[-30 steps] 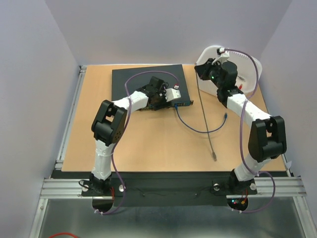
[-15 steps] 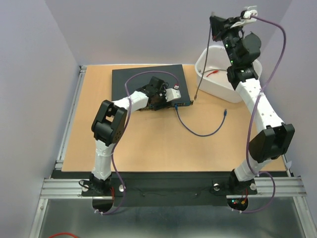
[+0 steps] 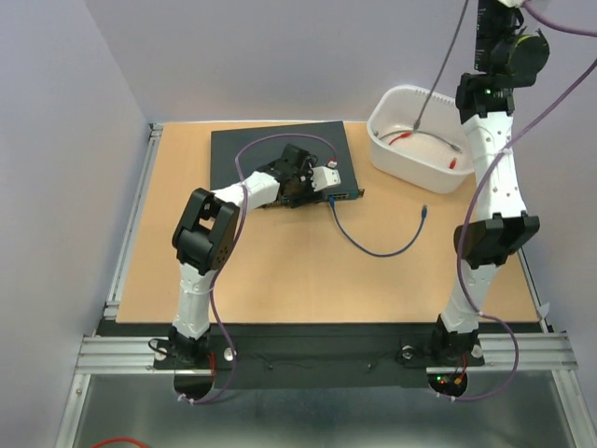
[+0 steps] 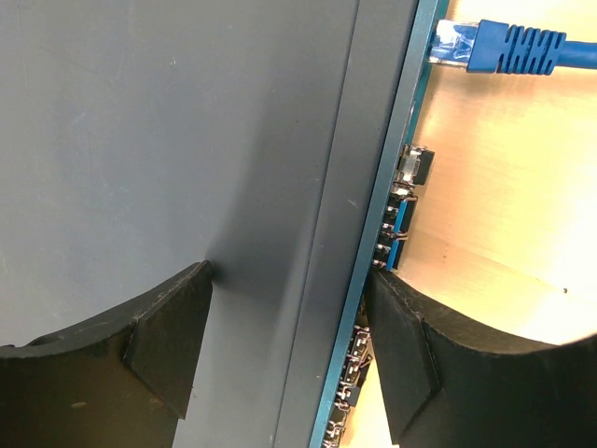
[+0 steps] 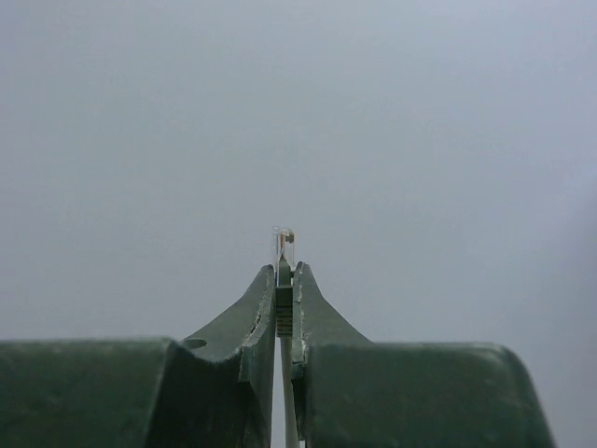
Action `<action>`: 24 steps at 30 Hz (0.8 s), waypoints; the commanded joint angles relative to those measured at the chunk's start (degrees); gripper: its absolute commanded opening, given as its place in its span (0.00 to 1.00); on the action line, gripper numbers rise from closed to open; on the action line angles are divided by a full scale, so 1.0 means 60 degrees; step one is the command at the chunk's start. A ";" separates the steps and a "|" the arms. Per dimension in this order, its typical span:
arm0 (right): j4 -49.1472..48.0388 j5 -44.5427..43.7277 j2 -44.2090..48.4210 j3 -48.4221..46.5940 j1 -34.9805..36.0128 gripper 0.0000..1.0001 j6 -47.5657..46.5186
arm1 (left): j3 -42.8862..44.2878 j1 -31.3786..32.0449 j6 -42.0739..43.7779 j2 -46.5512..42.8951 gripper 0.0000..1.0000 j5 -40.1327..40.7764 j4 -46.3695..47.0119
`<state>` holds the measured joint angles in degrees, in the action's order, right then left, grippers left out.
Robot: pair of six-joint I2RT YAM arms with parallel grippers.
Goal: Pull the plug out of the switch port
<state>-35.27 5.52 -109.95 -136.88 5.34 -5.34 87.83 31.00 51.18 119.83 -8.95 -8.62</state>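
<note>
The black switch (image 3: 347, 195) (image 4: 187, 140) lies at the back of the table. My left gripper (image 3: 312, 177) (image 4: 287, 280) is shut on it, one finger on its top and one at its socket edge. A blue plug (image 4: 494, 47) (image 3: 331, 199) sits in a port on the socket edge, and its blue cable (image 3: 373, 247) loops over the table to a loose end (image 3: 425, 213). My right gripper (image 3: 487, 19) (image 5: 284, 275) is raised high at the back right, shut on a grey plug (image 5: 284, 241) whose clear tip sticks out. Its grey cable (image 3: 438, 79) hangs down into the tub.
A white plastic tub (image 3: 410, 170) stands at the back right with red pieces (image 3: 401, 137) inside. The wooden table (image 3: 280, 271) has a metal rail (image 3: 131, 224) along its left edge. Plain walls close in the back and sides.
The right arm has risen steeply, lifting the grey cable off the table until its lower end hangs in the tub. The left arm and switch have not moved.
</note>
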 commanded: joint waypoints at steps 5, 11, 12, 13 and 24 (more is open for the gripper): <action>-0.0129 0.0020 -0.1347 0.1715 -0.0788 0.00 -0.4436 | -0.0137 -0.0304 0.0113 -0.0314 0.75 0.0657 0.0690; 0.1116 0.0118 -0.0719 0.4325 -0.0686 0.00 -0.5834 | -0.0166 -0.0319 0.0128 -0.0343 0.75 0.0774 0.0690; 0.1857 0.0265 -0.0529 0.4428 -0.0686 0.00 -0.5528 | -0.0166 -0.0319 0.0113 -0.0343 0.75 0.0817 0.0690; 0.2299 0.0238 -0.0556 0.4386 -0.0686 0.00 -0.5366 | -0.0166 -0.0319 0.0127 -0.0357 0.75 0.0803 0.0690; 0.6708 -0.3264 -0.0293 0.3947 -0.0730 1.00 -0.3550 | -0.0078 -0.0319 0.0054 -0.0372 0.78 0.0788 0.0661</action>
<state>-6.07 -8.67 -114.91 -109.93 1.48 -31.51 87.66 31.00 50.89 119.72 -8.51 -8.40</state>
